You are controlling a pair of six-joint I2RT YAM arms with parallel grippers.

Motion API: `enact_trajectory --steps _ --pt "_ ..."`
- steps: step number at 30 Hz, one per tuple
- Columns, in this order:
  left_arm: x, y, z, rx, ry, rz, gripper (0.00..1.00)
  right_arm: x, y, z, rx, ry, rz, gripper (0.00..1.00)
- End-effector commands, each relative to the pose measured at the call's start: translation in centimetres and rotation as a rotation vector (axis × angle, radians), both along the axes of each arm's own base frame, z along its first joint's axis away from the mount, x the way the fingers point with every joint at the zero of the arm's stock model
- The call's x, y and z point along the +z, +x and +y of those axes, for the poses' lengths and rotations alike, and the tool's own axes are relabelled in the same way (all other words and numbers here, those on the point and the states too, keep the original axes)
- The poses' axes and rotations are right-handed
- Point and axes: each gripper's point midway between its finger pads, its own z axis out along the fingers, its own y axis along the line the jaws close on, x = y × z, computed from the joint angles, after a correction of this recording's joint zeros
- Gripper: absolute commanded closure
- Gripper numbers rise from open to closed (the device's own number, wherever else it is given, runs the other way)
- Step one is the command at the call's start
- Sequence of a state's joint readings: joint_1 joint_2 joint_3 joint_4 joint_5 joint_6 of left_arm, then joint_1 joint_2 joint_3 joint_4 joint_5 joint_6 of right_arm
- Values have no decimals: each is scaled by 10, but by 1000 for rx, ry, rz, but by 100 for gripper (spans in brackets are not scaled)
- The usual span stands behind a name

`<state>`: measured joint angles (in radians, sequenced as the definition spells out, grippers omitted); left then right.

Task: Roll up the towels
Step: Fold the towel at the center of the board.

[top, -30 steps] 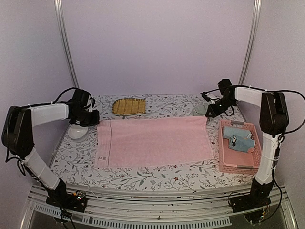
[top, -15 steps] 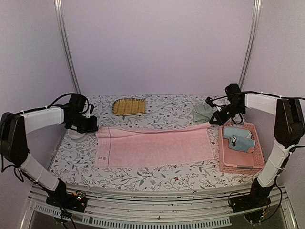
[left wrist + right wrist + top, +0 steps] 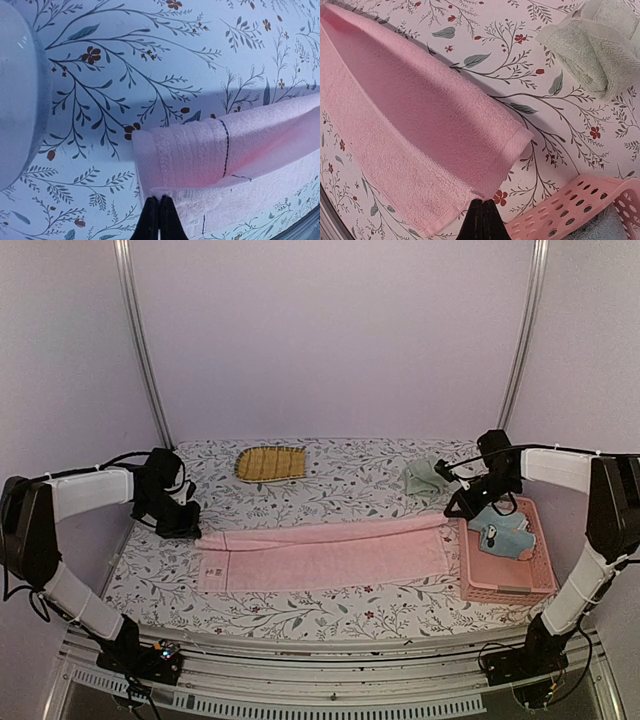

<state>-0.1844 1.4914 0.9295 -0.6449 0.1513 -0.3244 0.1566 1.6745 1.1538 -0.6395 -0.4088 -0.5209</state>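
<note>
Left hand (image 3: 159,220): closed tight, pinching the upper layer of the pink towel (image 3: 320,552) at its left end.
Right hand (image 3: 481,220): likewise closed, tips on the upper layer's edge at the right end; the grip looks thin there.
Pink towel: folded lengthwise into a long band, stretched from hand to hand on the bench (image 3: 330,615), with the fold line on the far side of both hands.
Basket (image 3: 505,585): just beside the right hand, on its outer side; blue towel (image 3: 515,540) inside.
Green towel (image 3: 592,45): bunched beyond the right hand, apart from the pink one.
Mat (image 3: 270,462): well beyond the left hand, out of play.
Step, as judged: lengthwise fold under way, rolling not yet begun.
Risk, uneven pull: one hand leading would skew the band and give a coned roll.
Risk, slip: a thin pinch on soft cloth could let an end drop and the fold fall open.
Risk, snag: right end close to the basket rim; drifting outward could catch or shove it.
</note>
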Motion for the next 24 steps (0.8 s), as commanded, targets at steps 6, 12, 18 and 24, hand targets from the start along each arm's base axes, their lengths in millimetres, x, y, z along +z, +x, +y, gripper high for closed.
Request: enact_trajectory --steps 6,12,18,24 --pt "-4 -16 7 -5 16 95 100 13 -22 11 104 66 -4 98" --pt "9 -13 4 -11 1 65 100 10 -42 14 186 78 17 98" --pt "36 -7 4 -18 -6 -19 100 10 -56 14 250 72 35 98" --pt "21 -26 10 -10 27 95 100 5 -68 16 301 61 54 98"
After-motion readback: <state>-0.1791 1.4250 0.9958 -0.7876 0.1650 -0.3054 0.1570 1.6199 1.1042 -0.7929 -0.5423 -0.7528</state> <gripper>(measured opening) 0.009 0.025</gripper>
